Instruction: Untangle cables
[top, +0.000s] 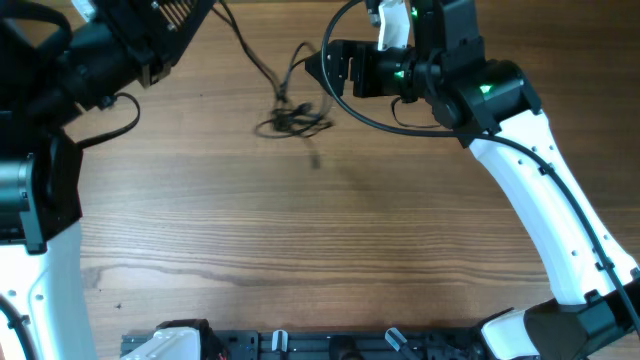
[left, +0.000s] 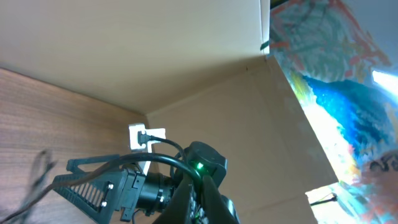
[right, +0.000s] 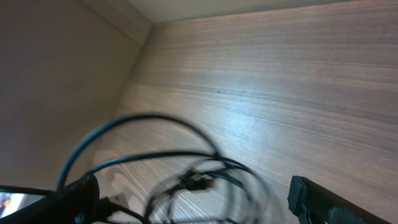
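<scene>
The wooden table fills most of the overhead view, its grain running left to right. My right arm comes up from the near right corner in a white link and bends left at a black wrist with green lights. My left arm rises along the left edge and reaches toward the far left corner.

My right gripper points left at the far side of the table, just beside the cables. In its own camera my two fingers stand wide apart, nothing pinched between them. Blurred loops of thin black wire hang in the gap, and I cannot tell whether they touch either finger.

My left gripper sits at the top edge of the overhead view. Its fingers are closed.

The cables hang from my left gripper as a small knot of thin black loops above the far middle of the table. One strand runs from it up and left toward my left gripper, and another rises toward my right gripper.

On my right gripper, a white camera bracket has a black plug at it.
</scene>
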